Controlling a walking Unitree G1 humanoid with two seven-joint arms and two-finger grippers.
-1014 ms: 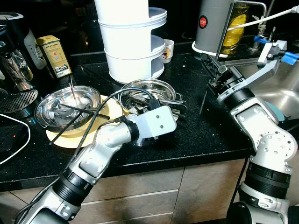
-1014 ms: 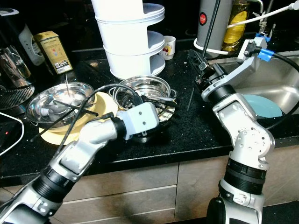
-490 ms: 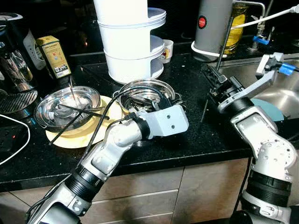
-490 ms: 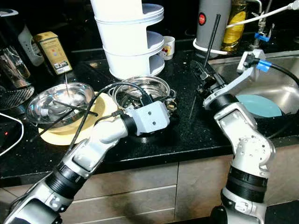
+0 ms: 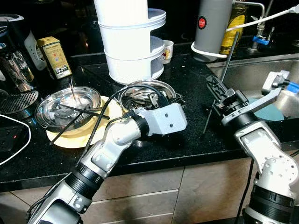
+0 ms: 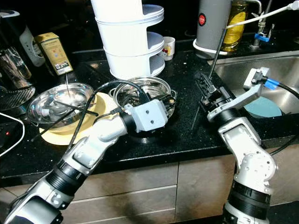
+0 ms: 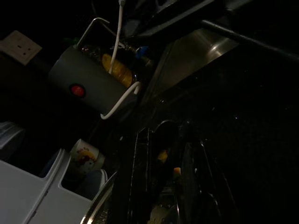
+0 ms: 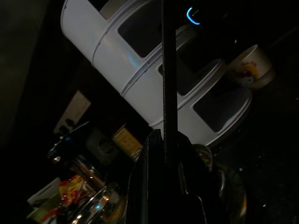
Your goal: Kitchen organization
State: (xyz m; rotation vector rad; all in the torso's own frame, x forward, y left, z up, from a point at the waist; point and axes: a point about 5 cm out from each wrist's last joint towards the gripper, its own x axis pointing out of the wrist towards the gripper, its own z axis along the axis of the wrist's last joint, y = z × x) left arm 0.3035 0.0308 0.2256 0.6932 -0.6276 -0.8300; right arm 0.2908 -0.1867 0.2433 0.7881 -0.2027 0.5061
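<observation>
The right gripper [image 6: 209,91] is clenched around a black rod [image 6: 214,53]; the left gripper [image 7: 163,186], state unclear, is held level above the steel bowl [image 5: 161,86]

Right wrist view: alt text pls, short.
The right tool is shut on a thin black rod that runs up the dim picture. Behind it stand a white tiered rack and a small printed cup.

Black counter [image 6: 182,135]: right hand [image 6: 207,91] gripped a thin black rod [image 6: 214,59] upright; left hand held level above steel bowl [image 6: 156,88].
</observation>
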